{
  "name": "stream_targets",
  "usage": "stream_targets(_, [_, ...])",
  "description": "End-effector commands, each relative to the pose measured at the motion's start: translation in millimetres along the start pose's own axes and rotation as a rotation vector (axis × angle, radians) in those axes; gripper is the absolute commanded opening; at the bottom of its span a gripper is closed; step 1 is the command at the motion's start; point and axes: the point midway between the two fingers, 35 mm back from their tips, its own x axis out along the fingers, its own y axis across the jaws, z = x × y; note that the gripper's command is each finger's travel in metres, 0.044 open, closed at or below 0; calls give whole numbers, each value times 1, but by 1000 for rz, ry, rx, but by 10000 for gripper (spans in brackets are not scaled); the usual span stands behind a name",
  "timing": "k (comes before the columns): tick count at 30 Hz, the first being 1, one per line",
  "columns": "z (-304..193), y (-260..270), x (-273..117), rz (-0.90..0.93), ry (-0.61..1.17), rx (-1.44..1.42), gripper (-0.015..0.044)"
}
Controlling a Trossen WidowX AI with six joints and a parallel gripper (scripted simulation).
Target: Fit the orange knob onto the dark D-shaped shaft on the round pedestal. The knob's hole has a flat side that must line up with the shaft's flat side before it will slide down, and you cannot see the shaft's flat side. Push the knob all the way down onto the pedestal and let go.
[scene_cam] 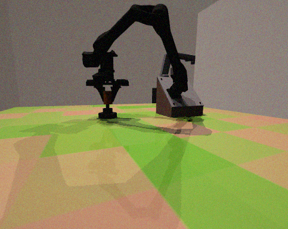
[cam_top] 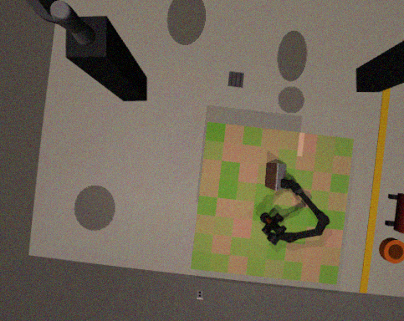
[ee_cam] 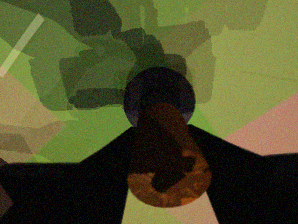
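My gripper has its jaws closed on the knob — upright, above the pedestal, its base well clear of it, over the shaft.

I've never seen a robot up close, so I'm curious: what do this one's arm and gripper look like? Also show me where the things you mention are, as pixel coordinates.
The arm (cam_top: 311, 205) (scene_cam: 119, 30) is matte black all over, with slim, straight links and thicker, rounded joints. The gripper (cam_top: 268, 220) (scene_cam: 107, 96) (ee_cam: 161, 130) is black too, with a wide crossbar and two fingers that taper toward their tips. I can't make out any cables or markings in this dim light.
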Motion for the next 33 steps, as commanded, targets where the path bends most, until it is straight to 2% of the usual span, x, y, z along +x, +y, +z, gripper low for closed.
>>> stream_targets(1, [-1,0,-3,-7,1,-26,0])
stream_targets(33, [2,-3,-1,-7,1,-26,0])
